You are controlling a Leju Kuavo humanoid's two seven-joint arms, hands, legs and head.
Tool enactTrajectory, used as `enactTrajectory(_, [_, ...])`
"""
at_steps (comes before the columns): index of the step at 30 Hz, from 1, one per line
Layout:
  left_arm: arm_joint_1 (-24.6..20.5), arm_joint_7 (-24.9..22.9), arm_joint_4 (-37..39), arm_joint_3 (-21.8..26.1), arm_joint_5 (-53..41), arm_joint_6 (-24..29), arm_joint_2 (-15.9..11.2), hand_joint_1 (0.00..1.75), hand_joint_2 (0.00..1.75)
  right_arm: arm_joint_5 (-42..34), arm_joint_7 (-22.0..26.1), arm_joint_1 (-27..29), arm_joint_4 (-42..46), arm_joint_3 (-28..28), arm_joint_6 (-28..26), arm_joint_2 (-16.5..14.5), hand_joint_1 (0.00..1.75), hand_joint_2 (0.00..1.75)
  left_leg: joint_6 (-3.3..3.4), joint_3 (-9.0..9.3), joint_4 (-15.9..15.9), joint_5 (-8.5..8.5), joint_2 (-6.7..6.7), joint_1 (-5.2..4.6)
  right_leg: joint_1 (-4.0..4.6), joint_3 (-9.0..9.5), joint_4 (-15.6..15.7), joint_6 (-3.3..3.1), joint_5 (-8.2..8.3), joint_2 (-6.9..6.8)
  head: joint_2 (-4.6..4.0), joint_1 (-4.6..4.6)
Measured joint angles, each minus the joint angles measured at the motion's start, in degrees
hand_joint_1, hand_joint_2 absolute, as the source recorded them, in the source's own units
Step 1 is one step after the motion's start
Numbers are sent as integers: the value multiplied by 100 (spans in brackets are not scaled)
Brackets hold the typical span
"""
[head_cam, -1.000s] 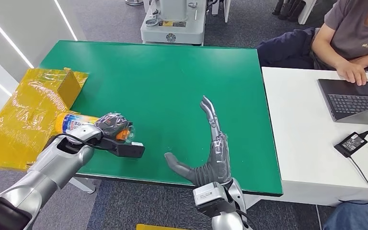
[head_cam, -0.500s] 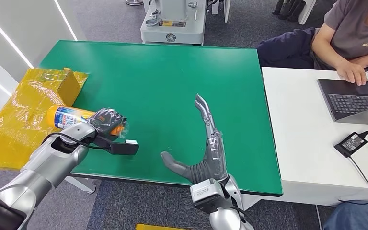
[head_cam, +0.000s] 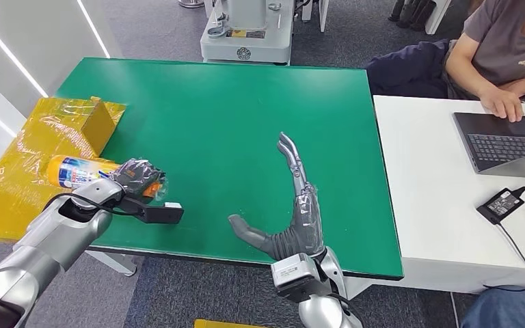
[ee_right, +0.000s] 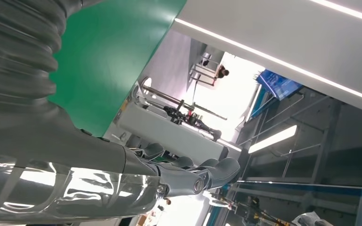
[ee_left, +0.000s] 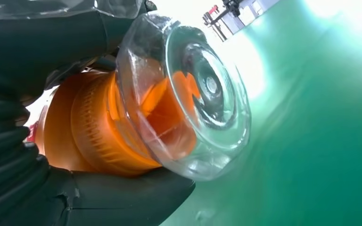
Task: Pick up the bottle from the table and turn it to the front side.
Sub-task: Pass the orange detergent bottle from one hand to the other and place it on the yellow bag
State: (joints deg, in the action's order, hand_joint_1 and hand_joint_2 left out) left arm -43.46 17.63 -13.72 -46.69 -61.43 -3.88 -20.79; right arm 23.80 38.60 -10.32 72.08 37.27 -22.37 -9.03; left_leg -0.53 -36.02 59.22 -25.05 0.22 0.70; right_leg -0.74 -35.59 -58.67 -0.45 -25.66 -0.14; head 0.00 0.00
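Note:
My left hand (head_cam: pixel 139 179) grips a yellow bottle (head_cam: pixel 75 170) with a blue label, lying on its side at the table's front left edge, its base pointing left over the yellow box. The left wrist view shows the bottle's orange neck (ee_left: pixel 89 132) and clear cap (ee_left: pixel 202 101) up close, with my dark fingers (ee_left: pixel 122 197) wrapped around it. My right hand (head_cam: pixel 294 212) hovers over the front middle of the green table (head_cam: pixel 232 109), flat, fingers straight and spread, thumb out to the left, holding nothing. The right wrist view shows its fingers (ee_right: pixel 188 176) stretched out.
A yellow film-wrapped box (head_cam: pixel 37 160) sits on the table's left end. A white desk (head_cam: pixel 437 198) on the right carries a laptop (head_cam: pixel 506 140) and a power adapter (head_cam: pixel 500 203). A person (head_cam: pixel 499 48) sits at that desk. A grey machine base (head_cam: pixel 246 34) stands behind the table.
My left hand has drawn the bottle leftward toward the yellow box. My right hand shifted slightly left and has held still since.

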Motion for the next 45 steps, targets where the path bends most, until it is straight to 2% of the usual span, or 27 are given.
enactTrajectory(7, [198, 48, 8, 0, -92, 98, -153, 175, 175, 21, -4, -1, 8, -2, -4, 0, 0, 175, 0, 0, 0, 0, 0, 0, 0, -2, 0, -2, -1, -1, 0, 0])
enactTrajectory(14, [240, 91, 10, 0, -176, 190, -186, 175, 175, 51, -21, 1, 32, -3, 16, 0, 0, 175, 0, 0, 0, 0, 0, 0, 0, -2, 0, -2, -1, -1, 0, 1])
enactTrajectory(15, [253, 104, 10, 0, -209, 240, -192, 149, 175, 64, -28, 2, 45, -4, 25, 0, 0, 175, 0, 0, 0, 0, -1, 0, 0, -2, 0, -2, -1, -1, 0, 1])
enactTrajectory(18, [277, 79, 10, 0, -310, 380, -196, 18, 175, 92, -52, 4, 79, -4, 43, 0, 0, 175, 0, 0, 0, 0, 0, 0, 0, -2, 1, -2, -1, -1, 0, 1])
enactTrajectory(19, [279, 49, 10, 0, -341, 419, -194, 0, 175, 97, -58, 5, 85, -4, 46, 0, 0, 175, 0, 0, 0, 0, 0, 0, 0, -2, 1, -2, -1, -1, 0, 0])
enactTrajectory(39, [381, -215, 10, 7, -415, 553, -99, 0, 175, 109, -57, 3, 112, -4, 64, 1, 0, 175, 0, 0, 0, 0, 0, 0, 0, -2, 0, -2, -1, -1, 0, 0])
enactTrajectory(42, [410, -285, 10, 78, -350, 1024, -78, 0, 175, 124, -57, 12, 126, -8, 76, 2, 0, 175, 0, 1, 0, 0, 0, 0, 0, -3, 1, -2, -1, 0, 0, 0])
enactTrajectory(45, [450, -349, 9, 300, -184, 1910, -36, 0, 175, 167, -68, 45, 181, -24, 85, 2, 0, 175, 0, 0, 0, 0, 0, 0, 0, -4, 1, -2, -1, 0, 0, 0])
